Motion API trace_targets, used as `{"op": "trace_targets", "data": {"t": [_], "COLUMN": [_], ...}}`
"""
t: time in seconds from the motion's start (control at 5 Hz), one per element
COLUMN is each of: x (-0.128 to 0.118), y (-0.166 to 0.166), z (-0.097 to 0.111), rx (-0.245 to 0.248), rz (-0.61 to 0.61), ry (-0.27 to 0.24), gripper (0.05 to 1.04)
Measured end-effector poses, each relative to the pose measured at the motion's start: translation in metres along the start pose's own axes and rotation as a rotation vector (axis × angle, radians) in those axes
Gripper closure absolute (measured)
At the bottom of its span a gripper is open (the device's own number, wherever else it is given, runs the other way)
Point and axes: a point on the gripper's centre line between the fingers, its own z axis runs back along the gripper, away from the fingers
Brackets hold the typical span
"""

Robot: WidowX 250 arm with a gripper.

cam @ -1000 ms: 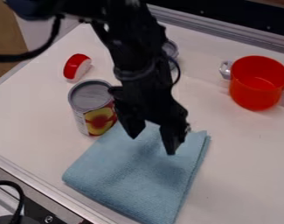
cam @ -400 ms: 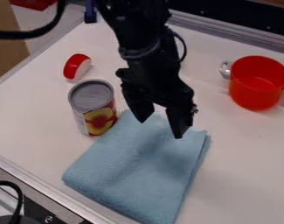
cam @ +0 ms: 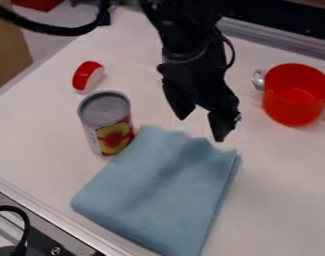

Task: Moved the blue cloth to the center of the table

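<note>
Blue cloth (cam: 158,192) is laid on the table's near side (cam: 31,135), right of the can (cam: 106,121), ungripped, the gripper (cam: 201,130) being parted beside the cloth's far edge, so centring can be judged mostly done (a slight shift farther in may be needed).

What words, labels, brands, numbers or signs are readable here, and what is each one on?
No text can be read with certainty.
Food can: its label has a fruit picture, and the pale panel at the side has faint marks that look like print, too small to read.
Blue cloth, red pot and black gripper: no words, numbers or signs that I can make out.
</note>
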Motion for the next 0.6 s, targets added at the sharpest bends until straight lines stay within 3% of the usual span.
{"op": "trace_targets", "data": {"t": [0.2,0.4,0.6], "x": [0.018,0.029,0.046], "y": [0.012,0.004,-0.016], "z": [-0.001,-0.009,-0.006], "rx": [0.007,-0.034,-0.052], "rz": [0.018,-0.01,-0.022], "ry": [-0.037,-0.001,-0.026], "gripper": [0.084,0.084,0.084]}}
